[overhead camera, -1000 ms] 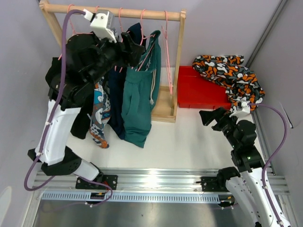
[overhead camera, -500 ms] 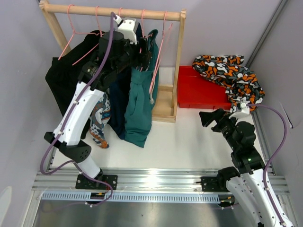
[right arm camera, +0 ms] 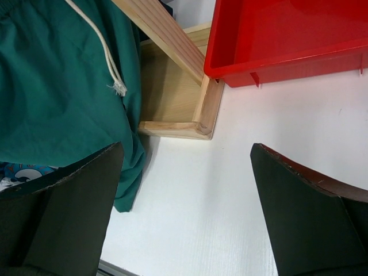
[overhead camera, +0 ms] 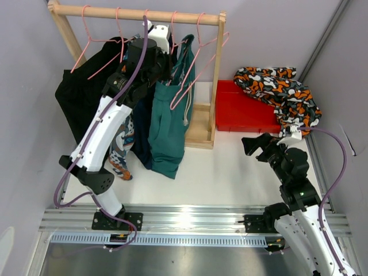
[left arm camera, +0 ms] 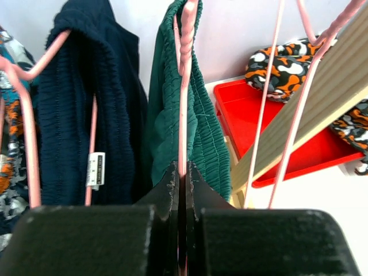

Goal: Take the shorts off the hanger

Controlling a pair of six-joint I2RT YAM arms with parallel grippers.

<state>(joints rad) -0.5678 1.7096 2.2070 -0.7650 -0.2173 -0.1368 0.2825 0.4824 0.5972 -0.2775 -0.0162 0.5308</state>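
Over the last second the left arm has come down a little near the middle of the rail [overhead camera: 138, 12] in the overhead frame. The left claw [left arm camera: 183, 171] is now pinched tight on the pink wire of the hanger [left arm camera: 184, 86] that carries the teal shorts [left arm camera: 198, 135], below its twisted neck. The empty hanger [overhead camera: 195, 73] beside it, which hung straight a second ago, now swings out at a slant toward the upper right, probably nudged by the arm. All this suggests the teal pair is next to come off. It hangs at frame centre, with the navy shorts [overhead camera: 141, 129] touching it on the left and the blue patterned shorts [overhead camera: 121, 146] lower left, so four pairs remain on the rack [overhead camera: 198, 131]. The right claw [right arm camera: 187, 150] has barely moved; it hovers wide apart, holding nothing, over the table [right arm camera: 230, 201] near the rack's foot. The red tray [overhead camera: 241, 115], right of centre, holds the black patterned shorts [overhead camera: 276, 86], bunched at its far right and spilling over the rim, with its near left floor bare.
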